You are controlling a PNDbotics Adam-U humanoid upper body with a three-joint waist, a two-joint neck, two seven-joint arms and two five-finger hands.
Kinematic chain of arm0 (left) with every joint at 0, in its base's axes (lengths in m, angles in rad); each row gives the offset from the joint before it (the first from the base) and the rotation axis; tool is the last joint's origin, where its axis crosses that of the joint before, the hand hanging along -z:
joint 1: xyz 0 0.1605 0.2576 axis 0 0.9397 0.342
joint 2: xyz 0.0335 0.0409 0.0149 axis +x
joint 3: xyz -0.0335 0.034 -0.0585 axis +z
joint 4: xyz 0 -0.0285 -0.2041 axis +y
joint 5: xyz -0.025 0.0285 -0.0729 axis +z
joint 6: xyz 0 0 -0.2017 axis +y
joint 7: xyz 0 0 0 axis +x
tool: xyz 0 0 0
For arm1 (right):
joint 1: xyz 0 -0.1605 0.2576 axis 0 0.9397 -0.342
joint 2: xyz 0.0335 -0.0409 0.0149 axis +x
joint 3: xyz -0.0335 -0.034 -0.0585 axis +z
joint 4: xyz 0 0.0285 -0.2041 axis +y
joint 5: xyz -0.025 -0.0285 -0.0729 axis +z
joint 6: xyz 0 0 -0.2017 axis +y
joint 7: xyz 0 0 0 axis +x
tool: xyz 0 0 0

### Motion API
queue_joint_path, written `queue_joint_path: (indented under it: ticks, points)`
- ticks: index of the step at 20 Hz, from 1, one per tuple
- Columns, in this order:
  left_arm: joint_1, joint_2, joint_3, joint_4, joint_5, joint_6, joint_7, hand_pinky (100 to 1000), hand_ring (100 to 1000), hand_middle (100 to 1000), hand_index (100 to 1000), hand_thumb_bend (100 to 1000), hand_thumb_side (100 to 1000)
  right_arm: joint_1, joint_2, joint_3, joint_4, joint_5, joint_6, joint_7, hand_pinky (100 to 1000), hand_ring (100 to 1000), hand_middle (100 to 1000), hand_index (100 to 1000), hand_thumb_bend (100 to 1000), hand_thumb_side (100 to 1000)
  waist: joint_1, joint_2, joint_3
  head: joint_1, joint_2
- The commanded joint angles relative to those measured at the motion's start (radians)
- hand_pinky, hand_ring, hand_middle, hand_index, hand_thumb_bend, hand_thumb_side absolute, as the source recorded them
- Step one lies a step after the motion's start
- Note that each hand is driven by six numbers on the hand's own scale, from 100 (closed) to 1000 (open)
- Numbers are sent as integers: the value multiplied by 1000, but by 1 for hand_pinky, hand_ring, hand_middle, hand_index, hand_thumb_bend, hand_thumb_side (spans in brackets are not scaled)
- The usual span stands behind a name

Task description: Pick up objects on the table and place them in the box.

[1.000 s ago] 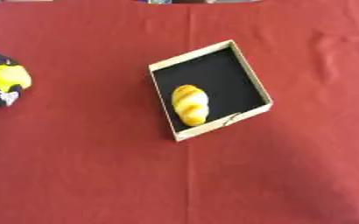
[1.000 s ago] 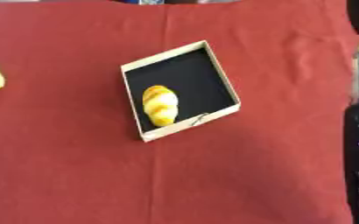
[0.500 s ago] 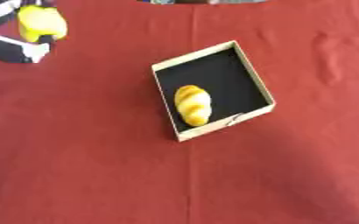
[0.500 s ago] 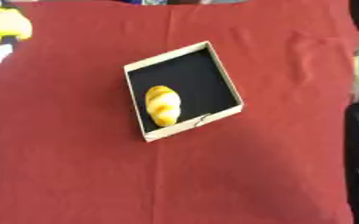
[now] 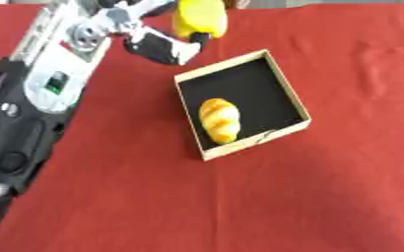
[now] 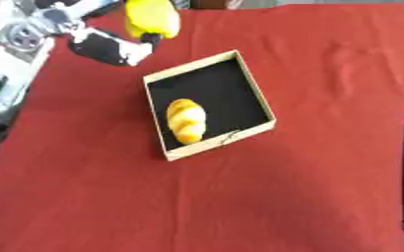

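Gripping a yellow object (image 5: 199, 17), probably: left hand (image 5: 158, 42).

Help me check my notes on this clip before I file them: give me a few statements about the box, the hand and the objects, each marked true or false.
1. The left hand holds a yellow object. True.
2. The box is empty. False: a yellow bread-like item lies in it.
3. The held yellow object is already inside the box. False: it is beyond the box's far corner.
4. The table is covered in a red cloth. True.
5. The box's inside is black. True.
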Motion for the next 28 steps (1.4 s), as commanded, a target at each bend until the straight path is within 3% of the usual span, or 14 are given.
queue_joint_path:
  ticks: [1,8,12,14,15,19,24,28]
  points:
    - [-24,-62,1,67,-58,-25,36,713,669,608,773,100,171,-21,0,1,-22,-8,-5,-1,892,960,783,879,100,644,-2,-22,-8,15,-10]
    - [1,-144,5,201,-139,-46,92,718,674,614,783,100,163,-22,21,4,-22,-16,1,8,892,963,782,879,100,647,-3,-17,-30,26,-14]
    - [6,-160,5,243,-165,-57,106,751,716,662,824,100,193,-20,28,5,-22,-19,5,13,892,964,782,879,100,648,0,-16,-37,27,-16]
    - [9,-161,4,252,-177,-63,109,806,790,750,901,100,271,-18,28,4,-22,-19,6,13,892,964,782,879,100,648,2,-16,-38,26,-16]
    - [11,-160,4,253,-185,-65,110,836,824,781,925,145,380,-17,28,3,-22,-19,7,13,892,965,781,879,100,649,3,-16,-38,24,-16]
    - [15,-156,3,250,-212,-79,98,920,907,848,986,328,576,-14,29,3,-22,-18,9,15,892,966,781,879,100,648,5,-17,-37,20,-16]
    - [14,-143,18,218,-236,-83,122,941,934,860,996,423,652,-7,29,3,-22,-17,14,19,892,968,781,879,100,649,5,-17,-32,18,-15]
    - [18,-128,30,189,-235,-83,134,937,933,854,991,419,640,-3,27,3,-22,-16,16,21,892,968,781,879,100,648,4,-18,-26,15,-13]
